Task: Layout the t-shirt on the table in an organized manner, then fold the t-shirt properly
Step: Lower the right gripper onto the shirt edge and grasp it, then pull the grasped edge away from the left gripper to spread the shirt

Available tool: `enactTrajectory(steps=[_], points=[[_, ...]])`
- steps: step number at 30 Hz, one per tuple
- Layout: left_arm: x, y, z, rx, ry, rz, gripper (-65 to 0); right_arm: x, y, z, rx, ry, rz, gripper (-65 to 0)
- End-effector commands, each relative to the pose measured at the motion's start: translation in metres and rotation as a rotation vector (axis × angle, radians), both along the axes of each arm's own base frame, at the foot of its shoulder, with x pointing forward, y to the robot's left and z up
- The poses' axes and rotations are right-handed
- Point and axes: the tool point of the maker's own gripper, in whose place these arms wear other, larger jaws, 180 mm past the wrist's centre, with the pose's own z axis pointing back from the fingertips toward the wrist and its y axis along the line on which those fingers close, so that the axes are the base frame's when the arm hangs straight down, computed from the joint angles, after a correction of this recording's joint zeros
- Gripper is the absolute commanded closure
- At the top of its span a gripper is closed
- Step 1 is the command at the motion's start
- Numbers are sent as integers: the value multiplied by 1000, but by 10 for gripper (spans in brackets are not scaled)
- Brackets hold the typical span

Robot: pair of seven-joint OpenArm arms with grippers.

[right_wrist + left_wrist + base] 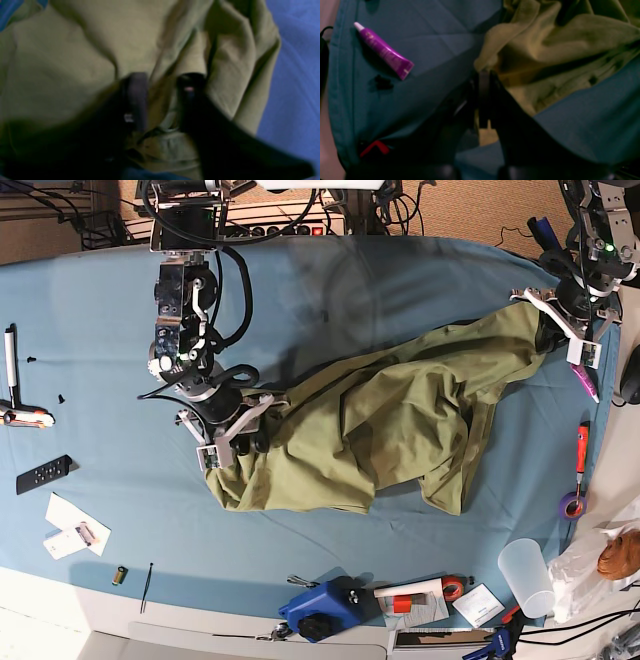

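shirt (400,415) runs lower-left to upper-right | left tool (555,320) clamps its upper-right end | right tool (232,442) on lower-left end, your grip there unclear

The t-shirt (390,420), plain olive green, lies crumpled and stretched aslant across the middle of the table (90,340), deeply creased, one end bunched low toward the base view's left, the other drawn up toward its right edge; the table's wrinkled blue cloth spreads well beyond it on every side
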Motion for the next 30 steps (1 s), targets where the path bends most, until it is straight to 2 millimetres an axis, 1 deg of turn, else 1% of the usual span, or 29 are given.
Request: enactTrajectory(steps=[1,3,4,8,10,14,16,18,25,27,30], points=[[6,1,11,0,-45,-4,0,10,2,18,20,-60,-2,-80],[6,1,11,1,-44,-4,0,9,1,16,16,-46,-4,-19],[6,1,11,1,-45,-4,0,8,1,14,13,-37,-2,0],[6,1,11,1,-44,-4,0,1,1,8,-9,24,11,0],[6,1,11,1,-43,-4,0,-5,3,16,-16,28,30,0],[6,1,11,1,-43,-4,0,-23,7,51,-60,-54,76,0],[6,1,11,1,-43,-4,0,-37,5,62,-85,-76,82,0],[6,1,11,1,-41,-4,0,-52,2,67,-110,-87,91,0],[-1,2,4,8,9,-7,0,-113,-12,60,-223,-17,148,0],[-5,2,1,8,19,-6,0,-131,-16,57,-262,14,171,0],[-13,3,-3,9,42,-6,0,-158,-27,52,-335,77,200,0]])
